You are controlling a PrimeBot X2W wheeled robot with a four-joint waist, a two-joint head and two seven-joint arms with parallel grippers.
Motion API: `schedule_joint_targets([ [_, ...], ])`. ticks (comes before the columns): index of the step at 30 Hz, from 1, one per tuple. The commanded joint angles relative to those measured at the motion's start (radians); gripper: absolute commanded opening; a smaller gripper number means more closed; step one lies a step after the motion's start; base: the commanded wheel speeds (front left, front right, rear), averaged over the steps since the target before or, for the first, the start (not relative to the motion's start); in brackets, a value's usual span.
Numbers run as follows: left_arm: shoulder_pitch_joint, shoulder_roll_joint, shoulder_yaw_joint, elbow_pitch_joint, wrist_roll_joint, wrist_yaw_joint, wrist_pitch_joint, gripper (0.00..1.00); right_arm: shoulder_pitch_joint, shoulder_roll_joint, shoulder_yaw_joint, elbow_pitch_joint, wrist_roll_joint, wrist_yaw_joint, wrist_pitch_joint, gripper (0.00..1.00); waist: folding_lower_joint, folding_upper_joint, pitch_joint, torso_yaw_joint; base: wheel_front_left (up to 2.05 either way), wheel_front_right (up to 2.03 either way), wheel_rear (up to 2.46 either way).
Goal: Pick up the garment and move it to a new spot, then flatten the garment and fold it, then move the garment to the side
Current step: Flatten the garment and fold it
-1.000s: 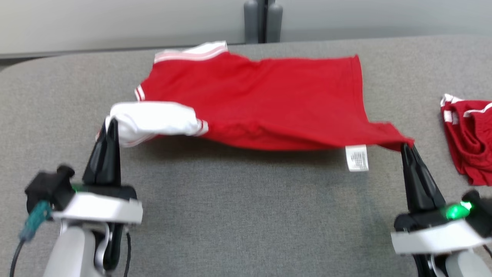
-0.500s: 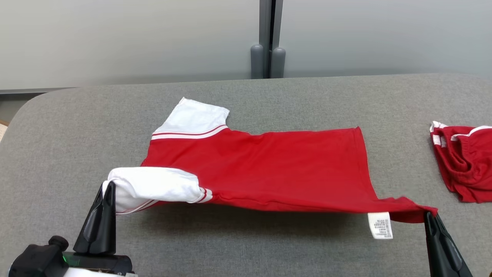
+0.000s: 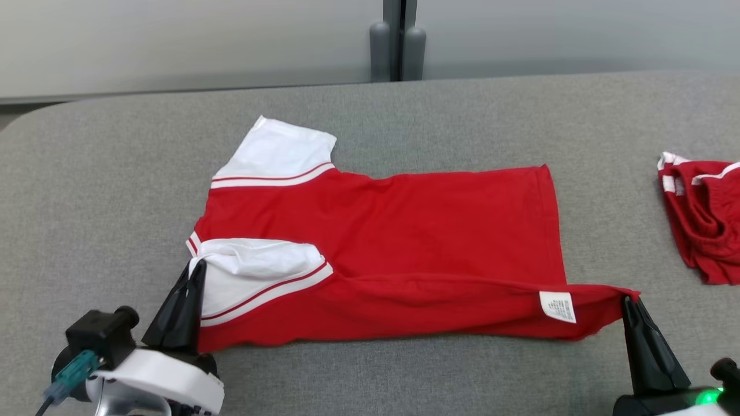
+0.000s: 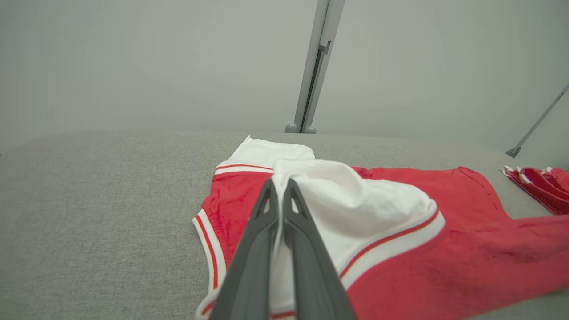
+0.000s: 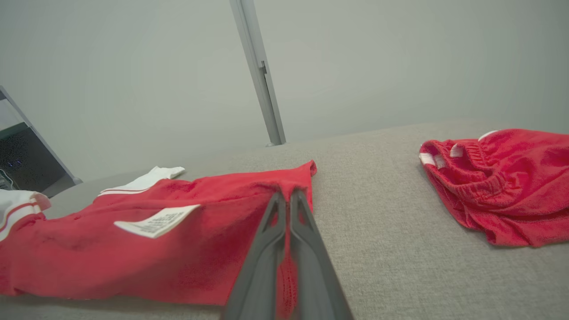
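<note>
- Grey cloth covers the table (image 3: 115,173) in front of me, with a pale wall behind it and a grey post (image 3: 396,40) rising at the far edge.
- The garment (image 3: 404,231), a red shirt with white sleeves, lies spread across the middle of the table, collar end toward my left and hem toward my right.
- My left gripper (image 3: 198,266) is clamped shut on the near sleeve (image 3: 254,266); in the left wrist view the white cloth is pinched between my two fingers (image 4: 249,258).
- My right gripper (image 3: 627,299) is closed tight on the near hem corner, red fabric caught between the fingers (image 5: 311,266).
- Half a second ago the near edge hung stretched in the air between my grippers, with a dark shadow under it; now that edge has come down and rests on or just above the table, and the shadow is gone.
- The near sleeve, which bulged out past the body before, now lies folded over onto the red chest.
- The label (image 3: 558,306) dangled below the raised edge earlier; now it lies flat on the red fabric near my right gripper.
- The far sleeve (image 3: 283,150) is flat on the table, as before.
- A second red garment (image 3: 705,219) sits crumpled well apart on the right, unchanged.
</note>
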Motion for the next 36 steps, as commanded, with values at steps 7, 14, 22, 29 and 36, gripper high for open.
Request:
schedule_joint_targets([
  [7,-0.115,0.014,-0.040,0.190,-0.016,-0.029,-0.028,0.00,-0.096,-0.026,0.030,0.152,0.041,0.000,-0.002,0.00,0.0000,0.0000,0.088,0.012,0.00,0.00,0.00],
  [14,-0.157,0.017,-0.061,0.344,-0.036,-0.040,-0.058,0.00,-0.158,-0.048,0.091,0.271,0.062,0.000,0.008,0.00,0.0000,0.0000,0.109,0.016,0.00,0.00,0.00],
  [22,-0.155,0.009,-0.048,0.408,-0.045,-0.033,-0.177,1.00,-0.160,-0.057,0.094,0.286,0.064,0.000,-0.034,1.00,0.0000,0.0000,0.070,0.028,0.00,0.00,0.00],
  [29,-0.086,-0.012,0.028,0.299,-0.029,0.042,-0.256,1.00,-0.111,-0.046,-0.006,0.137,-0.052,0.000,-0.077,1.00,0.0000,0.0000,0.004,0.017,0.00,0.00,0.00],
  [36,-0.012,-0.029,0.057,0.106,0.068,0.105,-0.264,1.00,-0.055,-0.013,-0.086,-0.039,-0.157,0.000,-0.027,1.00,0.0000,0.0000,-0.060,0.012,0.00,0.00,0.00],
])
